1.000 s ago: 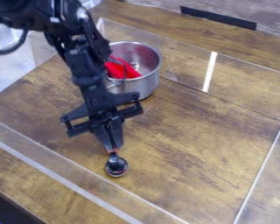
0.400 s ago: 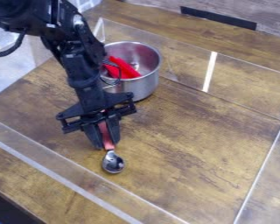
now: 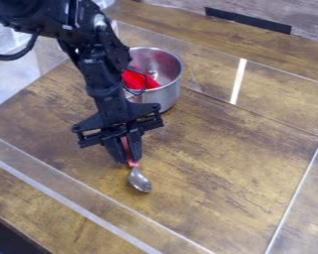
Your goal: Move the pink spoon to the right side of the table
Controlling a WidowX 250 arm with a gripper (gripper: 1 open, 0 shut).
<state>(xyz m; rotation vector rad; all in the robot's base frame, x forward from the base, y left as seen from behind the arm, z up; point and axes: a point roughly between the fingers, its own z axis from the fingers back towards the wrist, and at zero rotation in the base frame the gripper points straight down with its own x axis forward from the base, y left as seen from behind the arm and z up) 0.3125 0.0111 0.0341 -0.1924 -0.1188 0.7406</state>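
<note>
dark brown, worn wood grain covers the table [image 3: 235, 164], and nearest in view on it lies the pink spoon [image 3: 140, 181], its round bowl shiny and metallic, its salmon handle running up between the claw's fingertips [image 3: 130, 149], and the bowl has swung a little rightward in view since the last frames, which suggests the arm now has some hold on it, though whether the claw is clamped on the handle i cannot tell. beyond, the steel pot [image 3: 159, 74] holds something red [image 3: 139, 79], and the carry rightward seems still to come.
</note>
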